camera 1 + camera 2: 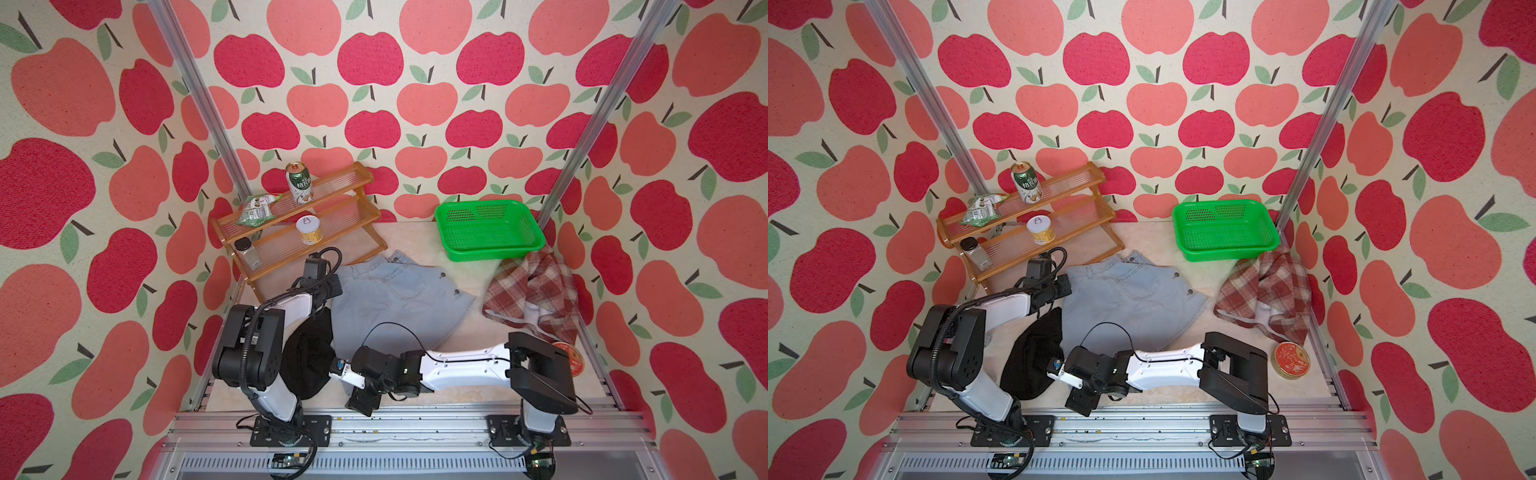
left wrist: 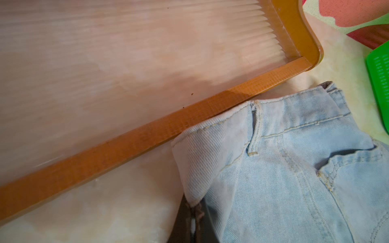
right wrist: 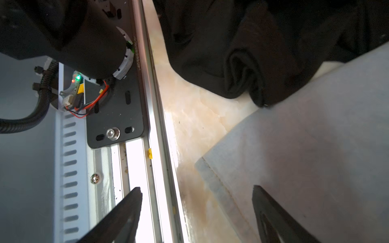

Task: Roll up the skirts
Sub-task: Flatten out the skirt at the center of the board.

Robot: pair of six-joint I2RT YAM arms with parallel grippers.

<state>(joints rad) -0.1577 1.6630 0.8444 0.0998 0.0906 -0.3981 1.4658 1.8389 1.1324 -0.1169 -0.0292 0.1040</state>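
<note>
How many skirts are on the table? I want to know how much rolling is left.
3: the denim skirt spread mid-table, the plaid skirt crumpled beside the green basket, and the black skirt between the arms. More could be hidden.

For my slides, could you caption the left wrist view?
Left gripper shut on the denim skirt corner beside the wooden rack.

denim skirt (image 2: 294,178): twill cloth, matt, stitched seams; rack (image 2: 134,138) by left gripper: glossy wood; basket (image 1: 490,230): shiny plastic mesh.
</note>
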